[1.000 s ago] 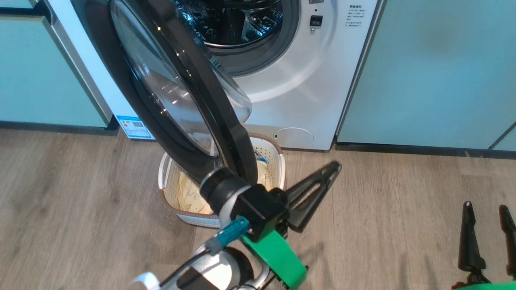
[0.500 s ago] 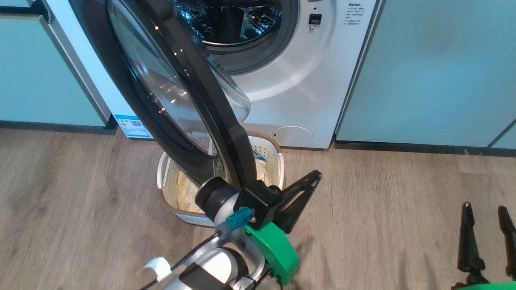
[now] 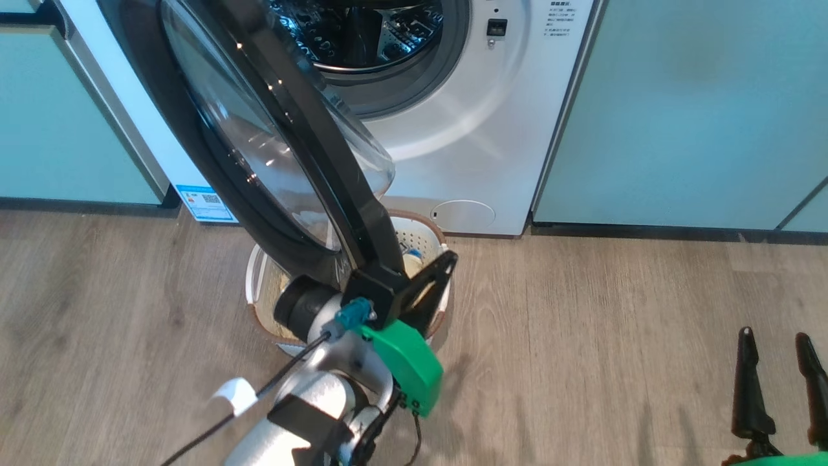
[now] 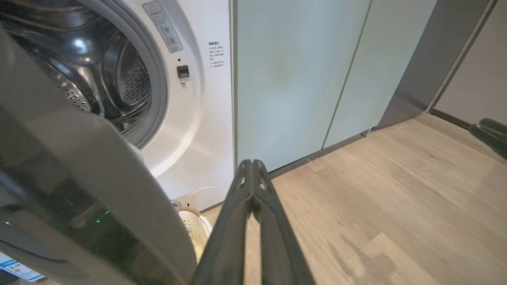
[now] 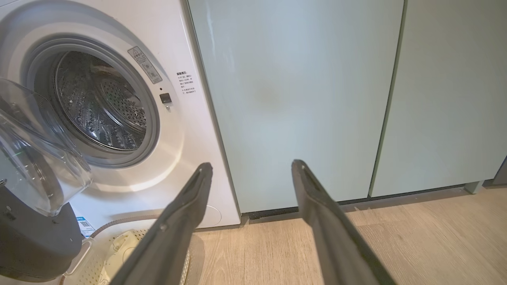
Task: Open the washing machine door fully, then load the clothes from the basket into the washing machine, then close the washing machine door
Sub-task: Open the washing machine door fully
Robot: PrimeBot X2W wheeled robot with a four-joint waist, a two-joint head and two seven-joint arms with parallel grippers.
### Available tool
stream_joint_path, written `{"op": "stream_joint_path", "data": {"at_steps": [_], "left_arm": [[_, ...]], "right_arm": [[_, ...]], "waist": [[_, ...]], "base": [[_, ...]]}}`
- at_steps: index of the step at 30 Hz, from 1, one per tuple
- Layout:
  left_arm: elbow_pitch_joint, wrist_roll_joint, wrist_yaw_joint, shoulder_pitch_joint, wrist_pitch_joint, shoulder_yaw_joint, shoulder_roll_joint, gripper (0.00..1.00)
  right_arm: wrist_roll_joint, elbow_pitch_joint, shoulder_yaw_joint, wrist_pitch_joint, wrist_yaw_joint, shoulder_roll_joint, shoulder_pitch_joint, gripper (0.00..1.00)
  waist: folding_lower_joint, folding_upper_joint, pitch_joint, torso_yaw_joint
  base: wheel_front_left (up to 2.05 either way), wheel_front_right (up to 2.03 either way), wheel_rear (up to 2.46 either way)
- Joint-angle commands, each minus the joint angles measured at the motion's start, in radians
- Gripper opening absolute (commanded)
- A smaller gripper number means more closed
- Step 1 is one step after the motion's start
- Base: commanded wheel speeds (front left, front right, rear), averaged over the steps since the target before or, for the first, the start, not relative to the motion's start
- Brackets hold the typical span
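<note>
Beside lower edge of washing machine door (image 3: 323, 162), my left end effector (image 3: 446, 262), fingers pressed together, likely serves as blunt pusher; door only part-open, overhanging basket (image 3: 420, 234) of clothes (image 5: 122, 245) on floor. My right end effector (image 3: 775, 335), fingers apart, hangs low, free for garments.

Wood-look floor (image 3: 614, 310) under basket (image 3: 414, 234) and washing machine (image 3: 453, 142)

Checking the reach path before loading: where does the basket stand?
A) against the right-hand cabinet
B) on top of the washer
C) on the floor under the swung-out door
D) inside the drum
C: the basket sits on the floor before the washing machine, the washing machine door overhanging it.
</note>
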Motion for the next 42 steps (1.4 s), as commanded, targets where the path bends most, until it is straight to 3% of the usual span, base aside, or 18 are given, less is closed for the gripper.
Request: {"op": "stream_joint_path", "data": {"at_steps": [1,25,42], "left_arm": [[-0.028,0.002,0.007,-0.055,-0.008,0.045,0.011,0.0],[0.036,-0.009,0.047,-0.073,-0.026,0.066,0.025,0.0],[0.015,-0.014,0.089,-0.041,-0.027,0.046,0.016,0.0]], "right_arm": [[0.009,-0.027,0.023,-0.01,-0.003,-0.012,-0.032,1.0],[0.012,-0.02,0.02,-0.01,-0.003,-0.012,-0.034,1.0],[0.006,-0.024,0.015,-0.01,-0.003,-0.012,-0.022,1.0]], "waist": [[0.0,0.0,0.001,0.0],[0.0,0.0,0.004,0.01],[0.0,0.0,0.005,0.109]], "base": [[0.0,0.0,0.0],[0.0,0.0,0.0],[0.0,0.0,0.0]]}}
